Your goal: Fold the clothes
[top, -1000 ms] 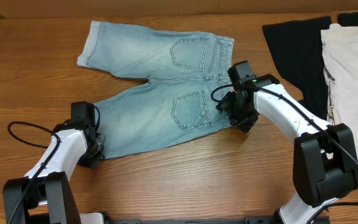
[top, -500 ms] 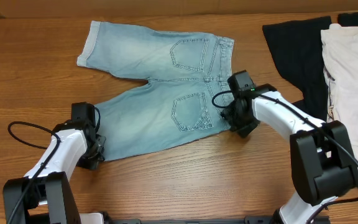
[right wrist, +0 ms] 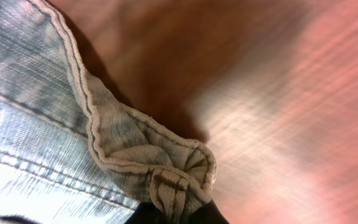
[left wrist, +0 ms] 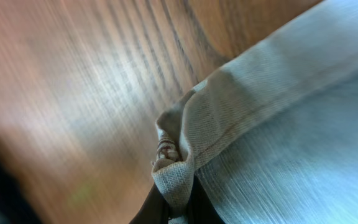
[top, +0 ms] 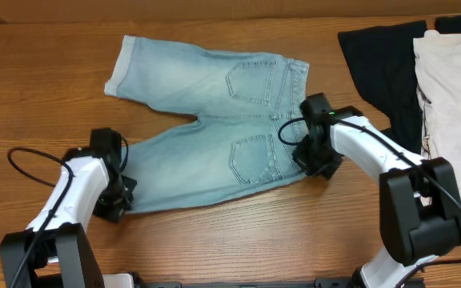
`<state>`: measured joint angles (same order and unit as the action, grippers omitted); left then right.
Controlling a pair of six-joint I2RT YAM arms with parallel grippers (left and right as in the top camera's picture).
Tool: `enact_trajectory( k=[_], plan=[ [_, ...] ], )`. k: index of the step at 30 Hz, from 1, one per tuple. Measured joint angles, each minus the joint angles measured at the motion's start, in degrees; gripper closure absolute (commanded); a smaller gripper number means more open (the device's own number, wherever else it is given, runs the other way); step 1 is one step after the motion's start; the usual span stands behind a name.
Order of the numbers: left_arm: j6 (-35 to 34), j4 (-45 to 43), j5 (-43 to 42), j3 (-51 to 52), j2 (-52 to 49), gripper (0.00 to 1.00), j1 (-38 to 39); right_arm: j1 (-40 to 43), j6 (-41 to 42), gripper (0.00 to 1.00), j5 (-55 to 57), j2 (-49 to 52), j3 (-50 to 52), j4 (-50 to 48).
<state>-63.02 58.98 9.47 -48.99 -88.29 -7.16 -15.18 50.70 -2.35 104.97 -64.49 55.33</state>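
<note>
From above, the shorts [top: 206, 120] lie spread flat on the table [top: 230, 240], back pockets up, waistband to the right and both legs running off to the left, the far leg ending in a turned-up cuff. The left gripper [top: 117, 198] sits at the near corner of the near leg's hem, and the right gripper [top: 317, 158] is at the near end of the waistband. From up there, though, both claws are just dark lumps against the cloth, and I cannot make out how the fingers stand. The wrist cameras settle it. The left one shows a corner of the hem bunched up and squeezed between two dark fingers [left wrist: 151, 211], the fold of denim standing up out of the pinch while the rest of the leg slopes away over blurred wood. The right one shows the stitched edge of the waistband gathered into a wad, a belt loop at its tip, nipped between that claw's fingers [right wrist: 143, 216] at the bottom of the picture. So both claws are clamped on the shorts. Only the overhead view takes in the far right of the table, where a cream garment [top: 454, 88] lies partly over a black garment [top: 378, 64], just beyond the right arm and apart from the shorts.
</note>
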Motion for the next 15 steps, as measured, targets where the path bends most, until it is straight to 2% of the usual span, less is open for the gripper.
enact_trajectory(
  k=[2, 7, 15],
  plan=[
    [0.6, 7.4, -0.1, -7.3, 0.0, 0.96, 0.0, 1.3, -1.3, 0.96, -0.8, -2.7, 0.0, 2.6],
    [1.5, 17.8, 0.9, -22.8, 1.5, 0.96, 0.0, 3.1, -4.3, 0.96, -3.7, -15.0, -1.5, 8.8],
    [2.0, 29.8, 3.1, -37.6, 4.7, 0.96, 0.5, 3.2, -5.7, 0.96, -6.6, -29.6, -4.0, 22.3]
  ],
)
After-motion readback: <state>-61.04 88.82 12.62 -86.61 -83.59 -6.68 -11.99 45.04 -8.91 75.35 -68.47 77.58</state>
